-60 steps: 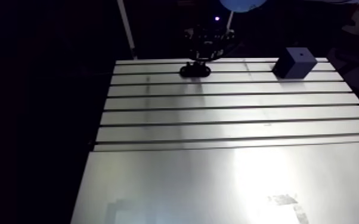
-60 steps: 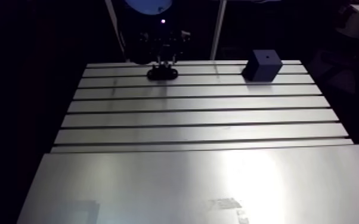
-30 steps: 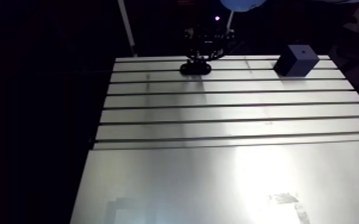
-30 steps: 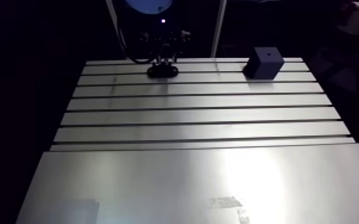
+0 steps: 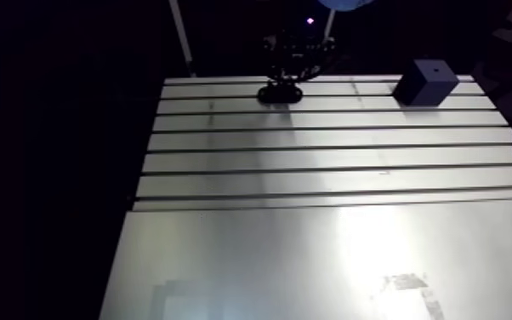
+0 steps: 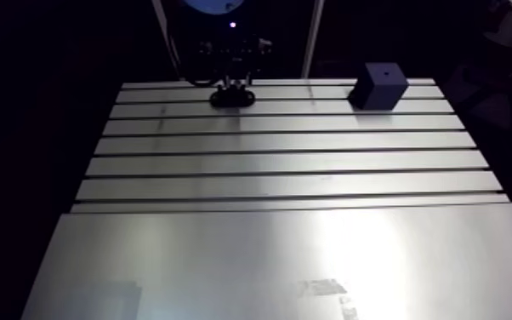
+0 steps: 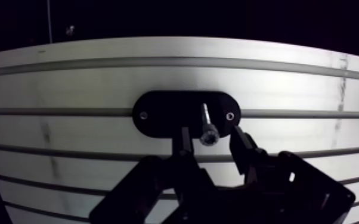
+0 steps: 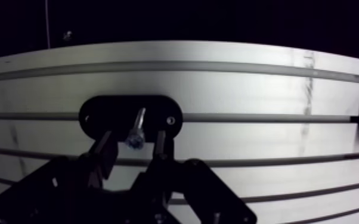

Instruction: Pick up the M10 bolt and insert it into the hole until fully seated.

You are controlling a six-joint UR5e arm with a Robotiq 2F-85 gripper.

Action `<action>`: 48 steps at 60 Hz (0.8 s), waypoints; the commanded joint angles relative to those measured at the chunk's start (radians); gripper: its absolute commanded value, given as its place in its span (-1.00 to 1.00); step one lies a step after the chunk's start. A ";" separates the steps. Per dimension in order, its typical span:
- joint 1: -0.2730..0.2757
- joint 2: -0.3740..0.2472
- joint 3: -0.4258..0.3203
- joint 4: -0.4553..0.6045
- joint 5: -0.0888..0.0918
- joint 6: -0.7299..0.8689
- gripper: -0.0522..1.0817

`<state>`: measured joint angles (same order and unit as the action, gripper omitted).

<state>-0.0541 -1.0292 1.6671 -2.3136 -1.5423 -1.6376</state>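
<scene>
Here, one black oval plate (image 7: 164, 116) lies on the slotted table (image 7: 98, 83). One M10 bolt (image 7: 207, 122) stands upright in it, head toward the gripper (image 7: 212, 142). The two fingers (image 7: 185, 143) stand spread, with the bolt between them touching neither. Well to the right sits one dark block (image 6: 380, 87) with one hole (image 6: 384, 73) on top.

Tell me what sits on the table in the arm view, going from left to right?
black oval holder → dark block with a hole in its top
</scene>
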 commanded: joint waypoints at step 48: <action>0.003 0.012 -0.010 0.001 0.000 0.000 0.11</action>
<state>-0.0497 -1.0177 1.6550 -2.3127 -1.5424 -1.6375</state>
